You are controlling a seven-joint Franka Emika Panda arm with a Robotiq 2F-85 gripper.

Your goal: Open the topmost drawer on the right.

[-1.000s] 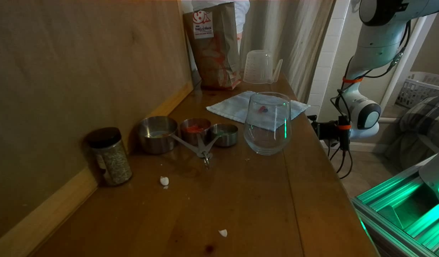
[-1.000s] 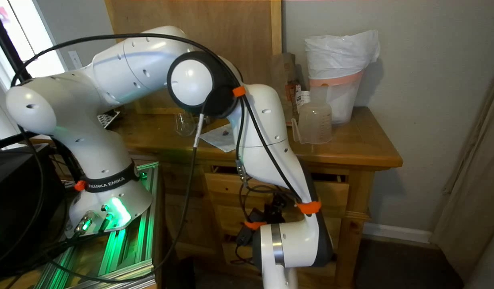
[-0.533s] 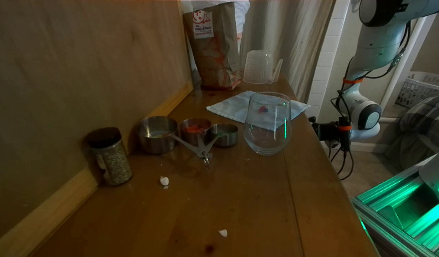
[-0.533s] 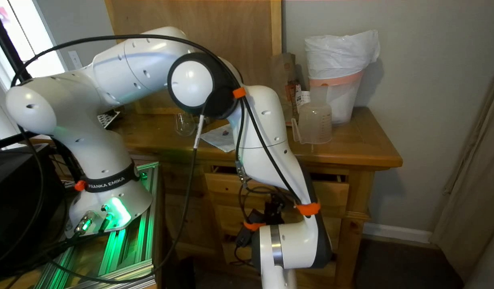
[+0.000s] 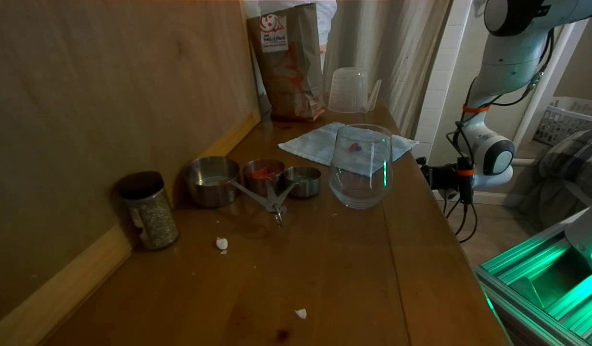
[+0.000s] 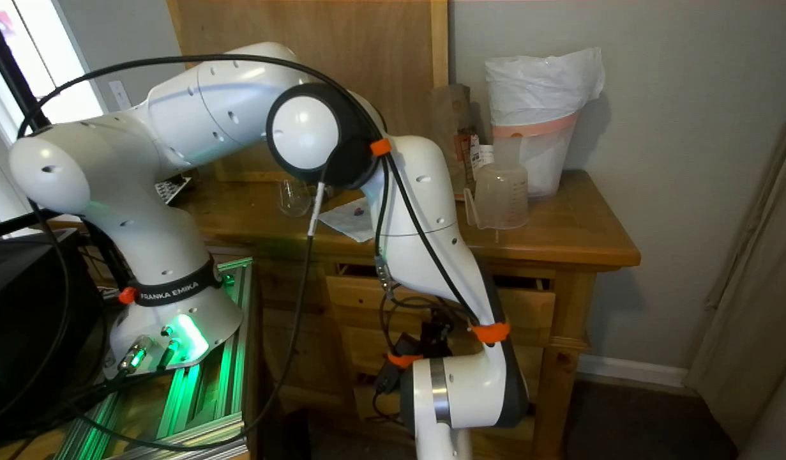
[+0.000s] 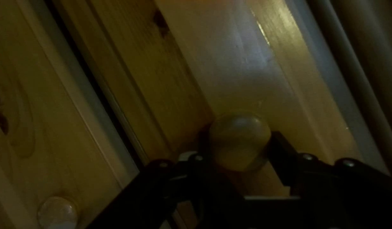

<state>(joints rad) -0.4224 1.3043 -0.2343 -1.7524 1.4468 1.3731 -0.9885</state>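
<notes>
In an exterior view the top drawer (image 6: 530, 313) of the wooden desk shows behind my arm, with a dark gap above its front, so it stands slightly out. In the wrist view its front (image 7: 234, 63) runs diagonally and carries a round wooden knob (image 7: 238, 127). My gripper (image 7: 240, 138) has its black fingers (image 7: 280, 152) on both sides of this knob, seemingly touching it. The view is dark there. The gripper's black body (image 5: 442, 177) shows beyond the desk edge in an exterior view, its fingertips hidden.
A lower drawer with its own knob (image 7: 57, 211) lies at left in the wrist view. On the desktop stand a glass (image 5: 360, 192), measuring cups (image 5: 211, 190), a spice jar (image 5: 151, 221), a cloth (image 5: 310, 144), a plastic jug (image 5: 347, 91) and a paper bag (image 5: 291, 72).
The wrist has sunk very slightly since a second ago and is nearly still over the last half second. The gap above the drawer looks the same.
</notes>
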